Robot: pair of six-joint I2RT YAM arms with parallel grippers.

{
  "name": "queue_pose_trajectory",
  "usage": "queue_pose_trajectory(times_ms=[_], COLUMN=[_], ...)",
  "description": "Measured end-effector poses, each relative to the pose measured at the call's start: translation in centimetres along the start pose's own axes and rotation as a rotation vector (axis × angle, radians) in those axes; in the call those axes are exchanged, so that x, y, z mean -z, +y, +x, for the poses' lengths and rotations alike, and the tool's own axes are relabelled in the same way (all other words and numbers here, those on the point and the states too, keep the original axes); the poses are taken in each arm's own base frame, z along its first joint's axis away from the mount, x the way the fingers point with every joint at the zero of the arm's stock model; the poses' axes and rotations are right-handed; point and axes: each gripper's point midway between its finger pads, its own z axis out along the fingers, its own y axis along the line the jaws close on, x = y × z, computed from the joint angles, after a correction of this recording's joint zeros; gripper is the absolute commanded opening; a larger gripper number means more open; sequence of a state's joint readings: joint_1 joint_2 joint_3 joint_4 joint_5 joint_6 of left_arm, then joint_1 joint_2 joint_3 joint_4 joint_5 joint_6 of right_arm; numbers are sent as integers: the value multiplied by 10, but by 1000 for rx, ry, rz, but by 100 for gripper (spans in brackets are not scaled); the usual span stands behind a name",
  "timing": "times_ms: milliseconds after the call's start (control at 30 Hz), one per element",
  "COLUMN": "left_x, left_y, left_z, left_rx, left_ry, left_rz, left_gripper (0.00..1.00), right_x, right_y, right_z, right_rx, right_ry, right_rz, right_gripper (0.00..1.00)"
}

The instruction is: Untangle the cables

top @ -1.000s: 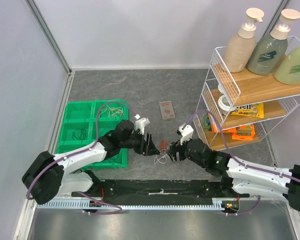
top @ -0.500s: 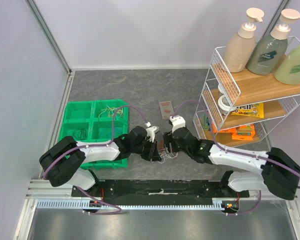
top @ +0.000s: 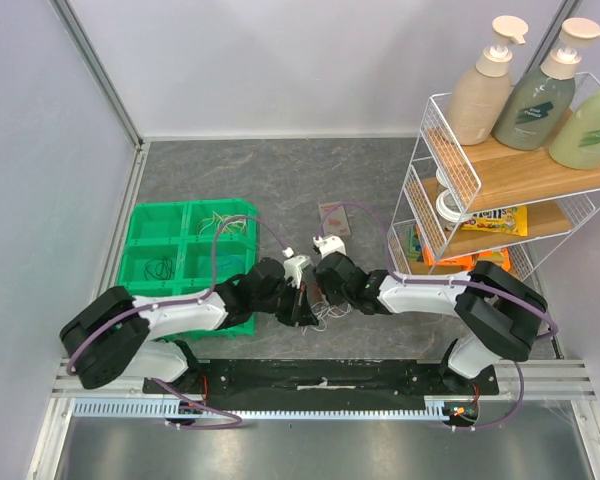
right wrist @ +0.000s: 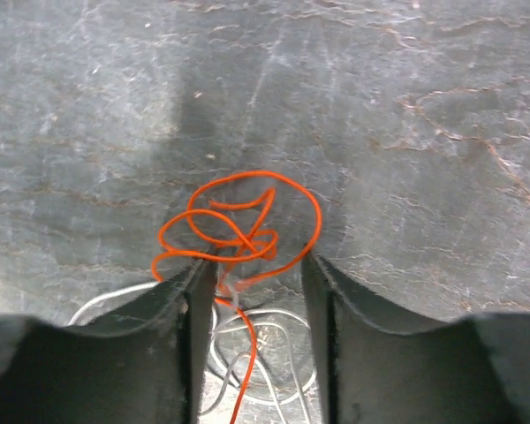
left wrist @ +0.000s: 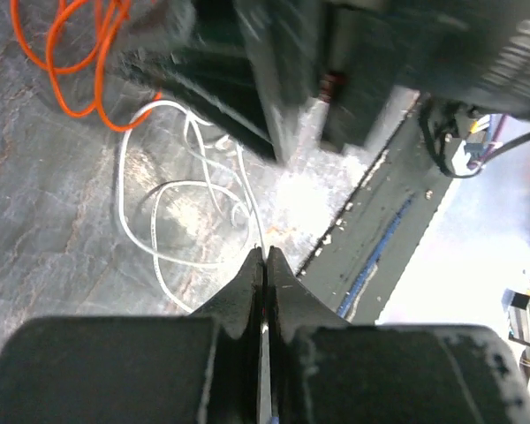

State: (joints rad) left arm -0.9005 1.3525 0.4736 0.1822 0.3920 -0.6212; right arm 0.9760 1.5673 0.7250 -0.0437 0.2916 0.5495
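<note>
The grey worktop (top: 230, 180) carries the small knot of cables (top: 326, 308) near its front edge, about midway between the two arm bases. Both arms reach in to it from opposite sides, their heads almost touching above it, so neither is clearly the nearer.

The left gripper (left wrist: 265, 258) is pressed together and pinches a strand of the white cable (left wrist: 159, 199) at its very tips. From the pinch the strand runs forward into loose loops lying flat on the worktop, toward the other arm.

The right gripper (right wrist: 254, 274) stands spread, tips down close to the worktop, with one finger on either side of the near edge of the orange cable (right wrist: 238, 221). That cable is a small coil just ahead of the fingers. One orange tail runs back between them and over the white loops under the wrist.

So the orange lies on the right gripper's side and the white on the left's, and they cross in the narrow strip between the two. To my eye, closing on the orange and drawing the arms apart along that line would part them. A pale strand also seems to sit between the right fingers, so both colours may get caught.
</note>
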Motion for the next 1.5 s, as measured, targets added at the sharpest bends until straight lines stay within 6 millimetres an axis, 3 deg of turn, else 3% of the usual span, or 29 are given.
queue_pose_trajectory(times_ms=[200,433,600,767,933,1067,1167,1233,1500], left_x=[40,128,220,332,439,499,509,497,407], left_y=[-30,-67,-98,-138,-176,-197,-200,-197,-167], left_z=[-16,-60,-107,-150,-171,-176,-179,-184,-227], left_rx=[-56,-182,-266,-365,-449,-481,-486,-489,-522], left_ry=[-107,-379,-644,-915,-1156,-1294,-1320,-1294,-1093], left_rz=[65,39,-47,-125,-166,-173,-181,-201,-391], left_gripper=[2,2,2,1,2,2,2,2,2], right_x=[-1,0,0,1,2,3,4,5,20], right_y=[-24,-54,-63,-66,-67,-67,-67,-65,-58], right_z=[-5,-11,-6,-4,-2,-2,-1,0,-1], right_rx=[40,68,77,77,75,68,70,75,87], right_ry=[-26,-34,-25,-30,-30,-30,-25,-17,-33], right_rz=[118,235,264,271,271,274,269,257,178], right_gripper=[14,4,3,3,1,0,0,0,0])
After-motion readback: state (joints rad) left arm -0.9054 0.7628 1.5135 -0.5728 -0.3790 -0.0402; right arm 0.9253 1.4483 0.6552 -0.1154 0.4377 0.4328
